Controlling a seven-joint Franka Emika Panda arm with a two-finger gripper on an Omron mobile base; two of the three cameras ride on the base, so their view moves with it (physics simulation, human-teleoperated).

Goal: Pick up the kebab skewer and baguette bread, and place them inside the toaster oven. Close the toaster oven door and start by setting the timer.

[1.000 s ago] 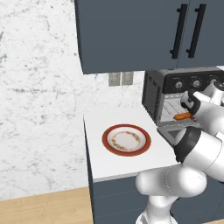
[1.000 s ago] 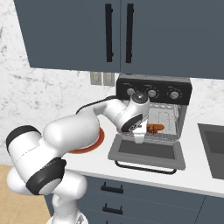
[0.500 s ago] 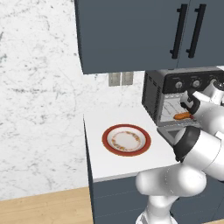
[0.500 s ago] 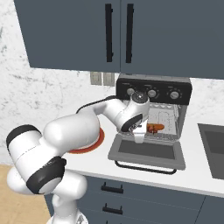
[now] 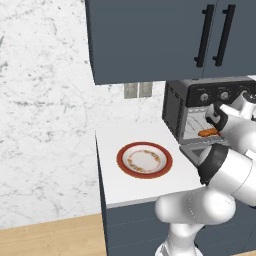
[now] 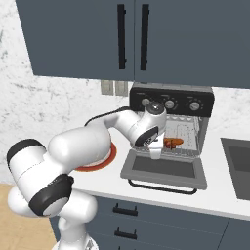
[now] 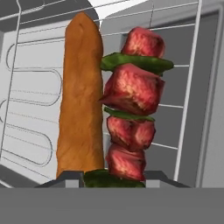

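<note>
On the left part of the white counter (image 5: 112, 182) lies a red-rimmed plate (image 5: 144, 160), with nothing on it. To its right stands the toaster oven (image 6: 172, 104), under the dark blue wall cabinets (image 6: 132, 39); its three knobs are on the top panel. The toaster oven door (image 6: 165, 169) is folded down flat onto the counter, the bar handle at its front edge. The white arm reaches from the base to the mouth of the oven, and the gripper (image 6: 155, 152) hangs just above the inner edge of the open door, pointing into the cavity. Inside, on the wire rack (image 7: 26, 109), the baguette bread (image 7: 81, 100) and the kebab skewer (image 7: 133, 105) lie side by side, touching or nearly touching along their length. In the hand view the baguette is on the left and the skewer, with red meat chunks and green pieces between them, on the right. From the right base view both show as a small orange-red spot on the rack, just beyond the gripper. The fingers are apart: their tips show at the bottom of the hand view, with a gap between them.
</note>
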